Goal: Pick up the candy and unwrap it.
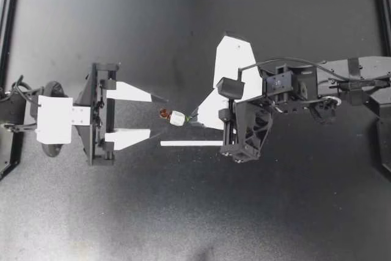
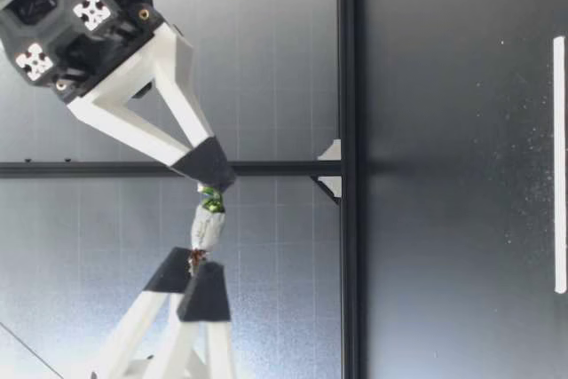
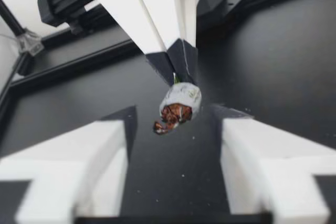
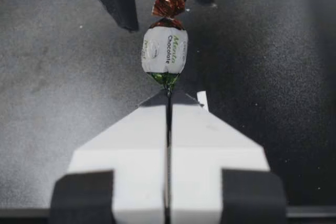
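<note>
1 candy: my right gripper is clenched on its green twist, and my left gripper stands released, untouching, around its brown twist. 1 white strip lies near the candy.

The white-fingered, black-tipped left gripper is held open. The matching right gripper is clamped on the white-wrapped candy; both are raised.

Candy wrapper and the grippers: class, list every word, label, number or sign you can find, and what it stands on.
candy: green lettering along its white band, clear in the right wrist view; print is not quoted here.
oval mark beside that lettering: too small to read.
right gripper, shut on the candy's green end, and open left gripper: no print.
</note>
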Available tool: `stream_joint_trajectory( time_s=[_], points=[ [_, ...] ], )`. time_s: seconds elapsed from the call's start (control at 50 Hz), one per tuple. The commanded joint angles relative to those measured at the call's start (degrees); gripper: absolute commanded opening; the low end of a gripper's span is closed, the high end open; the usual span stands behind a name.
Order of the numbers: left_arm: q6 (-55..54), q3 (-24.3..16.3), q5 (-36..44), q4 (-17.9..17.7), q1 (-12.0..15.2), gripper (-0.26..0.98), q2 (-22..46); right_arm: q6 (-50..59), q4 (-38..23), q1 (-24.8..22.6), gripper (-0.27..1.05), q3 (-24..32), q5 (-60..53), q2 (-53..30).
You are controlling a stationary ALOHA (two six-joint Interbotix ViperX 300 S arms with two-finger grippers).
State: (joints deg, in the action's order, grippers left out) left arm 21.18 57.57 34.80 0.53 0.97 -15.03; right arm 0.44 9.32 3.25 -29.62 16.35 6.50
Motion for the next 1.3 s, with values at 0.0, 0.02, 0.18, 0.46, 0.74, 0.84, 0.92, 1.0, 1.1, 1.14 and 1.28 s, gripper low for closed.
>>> stream_joint_trajectory(
  time_s=[0.0, 0.02, 0.18, 0.46, 0.74, 0.84, 0.92, 1.0, 1.1, 1.14, 1.28],
  points=[
    [0.1, -1.4, 0.4, 0.0, 0.0, 0.29, -0.5, -0.1, 0.2, -0.4, -0.2, 1.1, -0.2, 1.0],
    [0.1, -1.4, 0.4, 0.0, 0.0, 0.26, -0.5, -0.1, 0.2, -0.4, -0.2, 1.1, -0.2, 1.0],
    [-0.1, -0.8, 0.4, -0.2, 0.1, -0.03, -0.7, -0.1, 0.2, -0.4, -0.2, 1.1, -0.1, 1.2],
    [-1.1, 0.2, 0.4, -1.8, 0.1, -0.16, -1.8, -0.1, 0.2, -0.4, -0.2, 0.1, -1.1, 2.8],
    [-2.3, 0.6, 0.4, -2.2, 0.0, -0.16, -2.8, 0.0, 0.4, -0.6, -0.2, -4.0, -4.1, 5.7],
    [-2.6, 0.5, 0.4, -2.2, 0.1, -0.16, -2.7, 0.0, 0.5, -0.6, -0.2, -5.0, -5.5, 6.7],
    [-3.1, 0.4, 0.4, -2.2, 0.1, -0.16, -2.7, -0.1, 0.5, -0.7, -0.2, -5.4, -6.3, 6.9],
    [-3.3, 0.4, 0.3, -2.2, 0.0, -0.16, -2.7, -0.3, 0.4, -0.7, -0.2, -5.4, -6.9, 6.7],
    [-3.4, -0.2, 0.4, -2.2, 0.1, -0.16, -2.5, -0.7, 0.0, -0.7, -0.2, -5.0, -8.8, 6.3],
    [-3.3, -0.7, 0.4, -2.2, 0.1, -0.16, -2.0, -0.9, -0.4, -0.7, -0.2, -4.7, -10.0, 6.2],
    [-3.5, -1.9, 0.4, -2.2, 0.0, -0.16, -0.7, -1.6, -2.0, -0.7, -0.2, -3.5, -12.7, 5.2]
  ],
)
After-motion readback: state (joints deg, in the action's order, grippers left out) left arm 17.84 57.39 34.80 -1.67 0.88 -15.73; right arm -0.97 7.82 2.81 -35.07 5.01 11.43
